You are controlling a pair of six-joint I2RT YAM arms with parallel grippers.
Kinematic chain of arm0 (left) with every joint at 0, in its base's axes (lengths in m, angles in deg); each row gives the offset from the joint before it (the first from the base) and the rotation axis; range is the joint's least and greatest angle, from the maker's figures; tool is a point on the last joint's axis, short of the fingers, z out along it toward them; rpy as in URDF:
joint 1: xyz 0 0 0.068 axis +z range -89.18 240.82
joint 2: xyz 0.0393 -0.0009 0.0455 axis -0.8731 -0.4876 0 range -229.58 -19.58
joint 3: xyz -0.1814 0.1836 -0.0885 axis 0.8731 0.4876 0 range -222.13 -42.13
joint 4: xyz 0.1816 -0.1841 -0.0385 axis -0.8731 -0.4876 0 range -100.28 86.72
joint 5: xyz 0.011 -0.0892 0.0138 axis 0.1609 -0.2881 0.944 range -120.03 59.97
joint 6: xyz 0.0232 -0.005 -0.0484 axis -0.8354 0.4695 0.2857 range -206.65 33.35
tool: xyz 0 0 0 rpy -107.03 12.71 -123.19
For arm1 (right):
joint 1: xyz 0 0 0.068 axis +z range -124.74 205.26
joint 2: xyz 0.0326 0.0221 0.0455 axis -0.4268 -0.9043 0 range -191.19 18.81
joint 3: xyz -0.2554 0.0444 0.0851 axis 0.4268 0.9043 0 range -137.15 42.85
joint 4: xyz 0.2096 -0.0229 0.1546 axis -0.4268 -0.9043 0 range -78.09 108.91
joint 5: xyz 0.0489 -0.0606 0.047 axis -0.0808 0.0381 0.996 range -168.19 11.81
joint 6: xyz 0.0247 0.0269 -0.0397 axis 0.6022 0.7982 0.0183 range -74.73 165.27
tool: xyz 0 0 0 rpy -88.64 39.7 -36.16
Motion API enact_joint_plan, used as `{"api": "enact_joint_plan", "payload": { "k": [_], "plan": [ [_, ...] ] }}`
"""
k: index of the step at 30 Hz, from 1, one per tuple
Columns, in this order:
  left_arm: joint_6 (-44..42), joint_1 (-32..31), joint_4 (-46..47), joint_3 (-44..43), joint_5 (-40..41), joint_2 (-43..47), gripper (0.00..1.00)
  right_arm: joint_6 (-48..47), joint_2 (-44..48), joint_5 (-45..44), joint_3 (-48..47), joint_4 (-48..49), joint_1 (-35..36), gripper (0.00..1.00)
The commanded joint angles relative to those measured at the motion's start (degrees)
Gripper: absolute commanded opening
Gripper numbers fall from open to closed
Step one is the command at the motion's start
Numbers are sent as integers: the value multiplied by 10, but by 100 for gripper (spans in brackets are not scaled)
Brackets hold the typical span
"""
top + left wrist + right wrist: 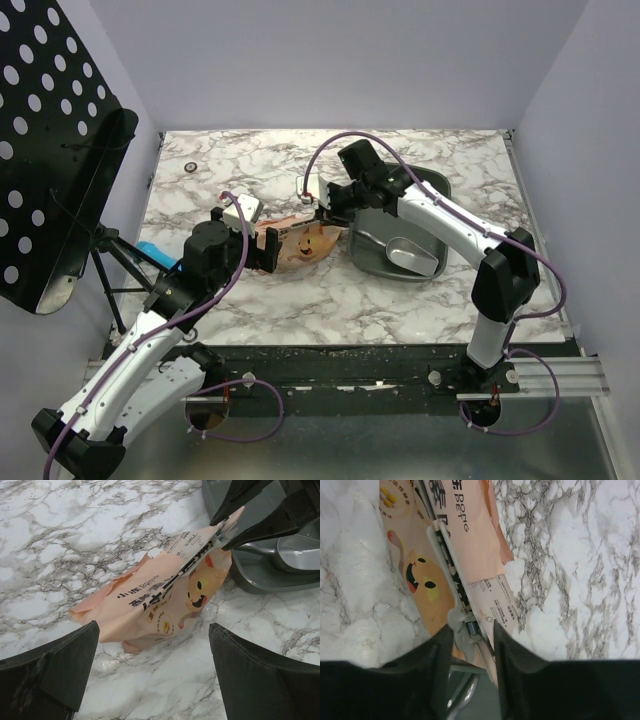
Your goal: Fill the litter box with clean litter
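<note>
Right end effector (471, 630) pinching grey clip (446, 565) on crinkled bag (150, 605), left end effector (152, 632) spread

1 litter box (372, 252), 1 bag (160, 605)

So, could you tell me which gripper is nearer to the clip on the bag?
Right. The right gripper has its fingers either side of the clip at the top of the bag; the open left gripper hovers beyond the bag's opposite end.
</note>
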Motion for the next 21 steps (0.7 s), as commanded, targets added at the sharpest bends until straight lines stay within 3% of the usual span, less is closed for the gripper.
{"api": "enact_joint_plan", "payload": {
  "k": [1, 2, 3, 9, 15, 21],
  "plan": [
    [8, -3, 10, 5, 9, 2, 99, 1, -13, -23, -20, -17, 4, 29],
    [8, -3, 10, 5, 8, 2, 99, 1, -14, -26, -23, -17, 4, 10],
    [8, -3, 10, 5, 9, 2, 99, 2, -13, -32, -25, -17, 4, 0],
    [10, -3, 10, 5, 15, 4, 99, 20, 24, -47, -7, 8, 4, 0],
    [15, -3, 7, 3, 35, 8, 99, 57, 106, -121, 49, 41, 4, 0],
    [20, -3, -5, -1, 59, 5, 99, 204, 162, -256, 113, 123, -31, 0]
  ]
}}
